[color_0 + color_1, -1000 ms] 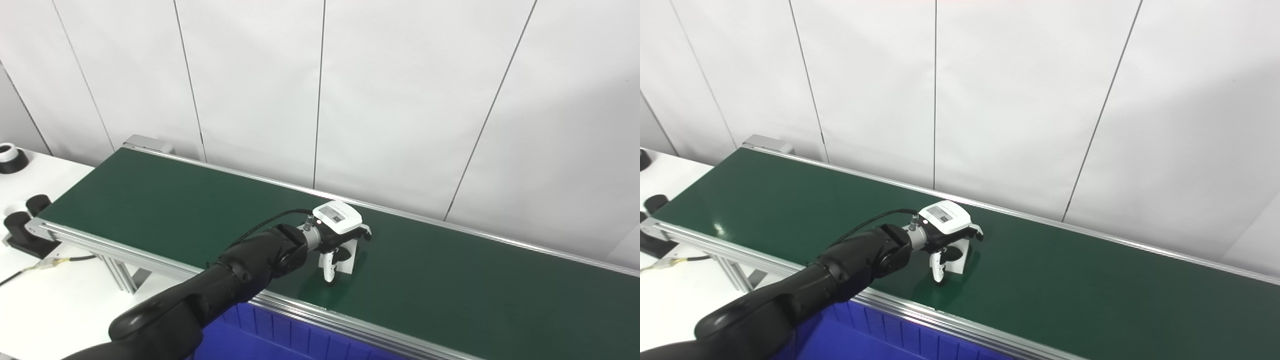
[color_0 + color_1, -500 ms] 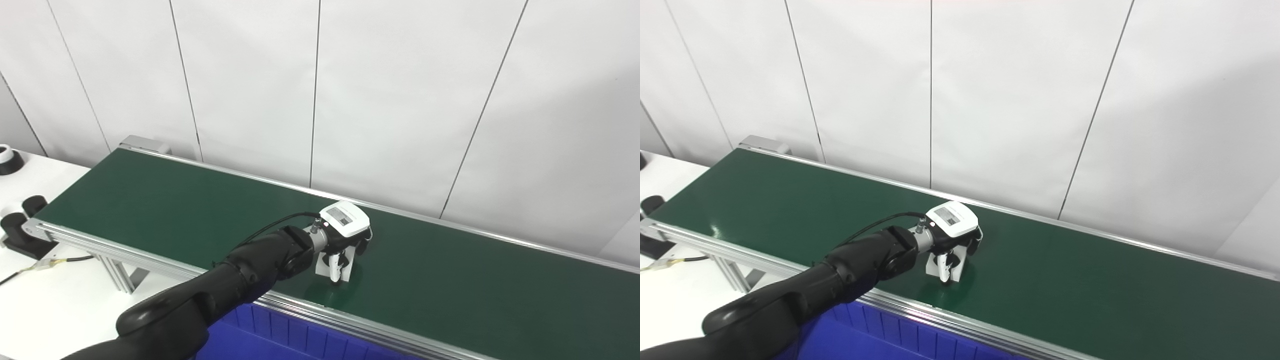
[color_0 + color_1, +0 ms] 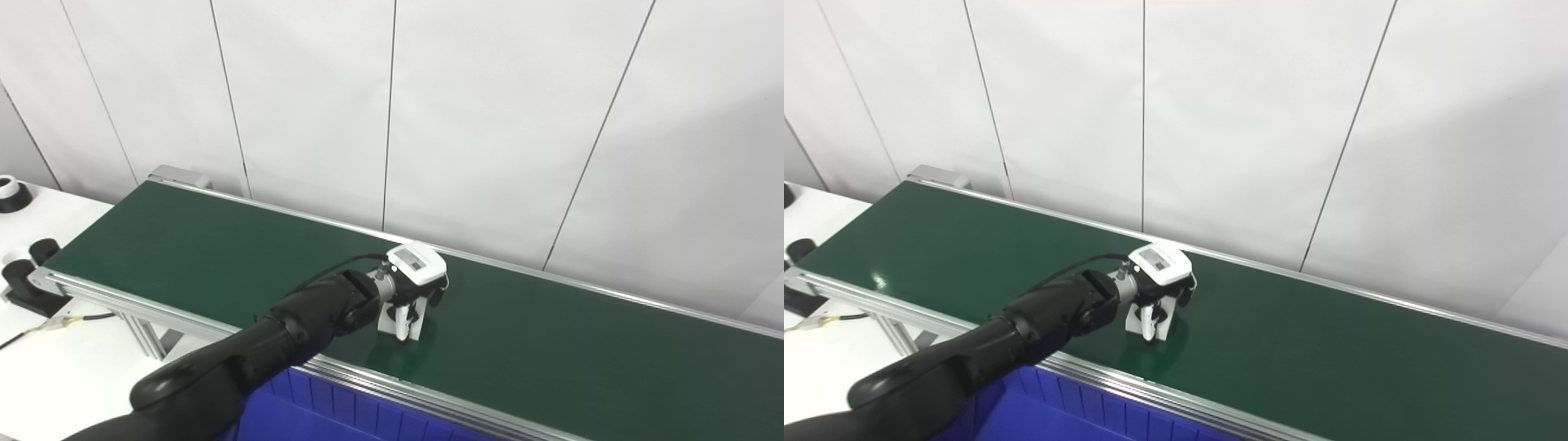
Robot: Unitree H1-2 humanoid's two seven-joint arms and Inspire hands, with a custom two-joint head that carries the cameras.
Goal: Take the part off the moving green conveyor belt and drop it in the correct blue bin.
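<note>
Left hand (image 3: 415, 283) over green conveyor belt (image 3: 184, 245), fingers (image 3: 402, 318) closed around white part (image 3: 399, 320) standing on belt. Label on hand's back unreadable. Blue bin (image 3: 318, 416) below front rail.

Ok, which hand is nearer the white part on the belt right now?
Left. The left hand is closed around the white part on the green belt, fingers down over it. The right hand is out of view in both pictures.
</note>
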